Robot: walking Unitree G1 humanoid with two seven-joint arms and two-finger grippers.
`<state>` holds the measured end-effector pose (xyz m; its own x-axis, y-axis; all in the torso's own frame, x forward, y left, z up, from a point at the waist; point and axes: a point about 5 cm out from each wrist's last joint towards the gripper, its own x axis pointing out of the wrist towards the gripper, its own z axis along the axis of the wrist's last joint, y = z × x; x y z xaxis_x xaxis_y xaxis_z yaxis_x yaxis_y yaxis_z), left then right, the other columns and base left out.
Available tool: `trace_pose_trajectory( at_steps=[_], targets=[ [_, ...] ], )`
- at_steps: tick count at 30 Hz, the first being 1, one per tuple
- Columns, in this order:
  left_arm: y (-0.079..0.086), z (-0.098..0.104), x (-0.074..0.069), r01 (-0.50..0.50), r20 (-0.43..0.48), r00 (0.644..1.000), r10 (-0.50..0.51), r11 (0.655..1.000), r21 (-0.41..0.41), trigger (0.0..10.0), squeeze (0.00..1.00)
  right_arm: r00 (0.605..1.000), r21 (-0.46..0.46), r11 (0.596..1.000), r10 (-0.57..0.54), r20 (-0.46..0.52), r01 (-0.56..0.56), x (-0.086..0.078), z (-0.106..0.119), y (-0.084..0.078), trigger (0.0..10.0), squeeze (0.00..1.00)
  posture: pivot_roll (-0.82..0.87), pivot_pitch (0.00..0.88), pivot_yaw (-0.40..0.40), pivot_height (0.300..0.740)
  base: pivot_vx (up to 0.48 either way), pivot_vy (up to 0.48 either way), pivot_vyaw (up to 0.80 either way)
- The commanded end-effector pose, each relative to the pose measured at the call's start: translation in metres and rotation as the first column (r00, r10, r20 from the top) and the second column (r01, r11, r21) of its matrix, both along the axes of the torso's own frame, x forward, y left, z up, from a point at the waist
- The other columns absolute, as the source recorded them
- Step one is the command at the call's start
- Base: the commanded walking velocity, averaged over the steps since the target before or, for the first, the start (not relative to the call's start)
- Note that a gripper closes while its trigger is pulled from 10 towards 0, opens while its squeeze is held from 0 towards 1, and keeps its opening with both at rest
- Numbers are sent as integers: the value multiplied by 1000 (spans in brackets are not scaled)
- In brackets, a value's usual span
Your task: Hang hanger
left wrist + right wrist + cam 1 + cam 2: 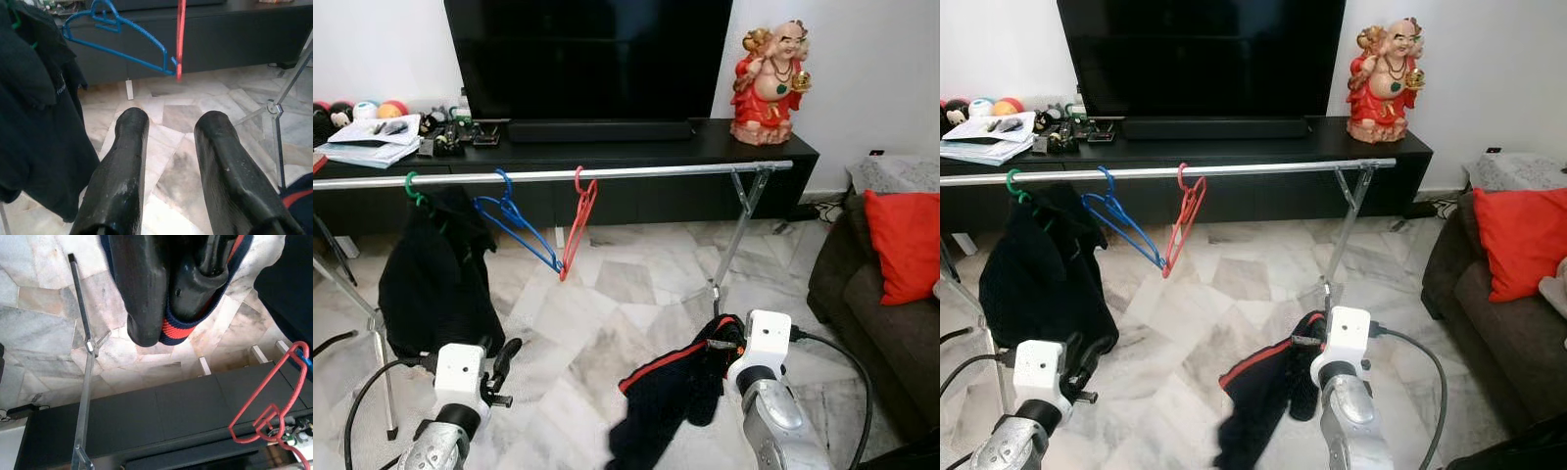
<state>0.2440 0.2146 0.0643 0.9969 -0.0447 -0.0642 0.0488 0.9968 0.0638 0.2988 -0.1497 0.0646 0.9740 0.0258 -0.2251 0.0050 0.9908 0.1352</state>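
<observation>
A long silver metal clothes rail on crossed legs runs across the room in front of a low black TV counter. Three hangers hook over it: a green one carrying a black garment, an empty blue wire hanger beside it, and an empty red wire hanger just past that, its lower corner touching the blue one's tip.

The right hand is low over the white marble floor, in front of the rail's right leg, its two black fingers clenched on the navy collar with a red stripe of a dark navy garment, which droops from the grip toward the floor (whether a hanger sits inside the cloth cannot be made out).

The left hand is low on the other side, just in front of the hanging black garment, its fingers parted and grasping nothing.

On the counter stand a large black television, a red and gold laughing figurine and a stack of papers. A dark sofa with a red cushion sits at the right.
</observation>
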Motion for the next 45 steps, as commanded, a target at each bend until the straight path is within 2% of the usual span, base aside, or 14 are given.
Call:
trace_pose_trajectory(
  at_steps=[1,23,37,45],
  targets=[
    [-1,3,1,9,-1,1000,-9,1000,-11,10000,0,999,1,1000,-5,40,5,5,8,0,10000,0,133,9,-9,740,319,0,0],
    [-3,11,4,8,-25,1000,-9,1000,-21,10000,0,998,-44,998,41,39,-40,10,4,3,10000,0,146,24,-9,740,369,0,0],
    [-7,14,5,11,-19,1000,-11,1000,-15,10000,0,997,-55,997,59,41,-57,12,2,2,10000,0,151,19,-21,740,378,0,750],
    [-9,14,6,18,-22,1000,-18,1000,-2,10000,0,999,-37,998,42,14,-41,12,-5,-1,10000,0,153,3,-28,740,39,0,0]
  ],
)
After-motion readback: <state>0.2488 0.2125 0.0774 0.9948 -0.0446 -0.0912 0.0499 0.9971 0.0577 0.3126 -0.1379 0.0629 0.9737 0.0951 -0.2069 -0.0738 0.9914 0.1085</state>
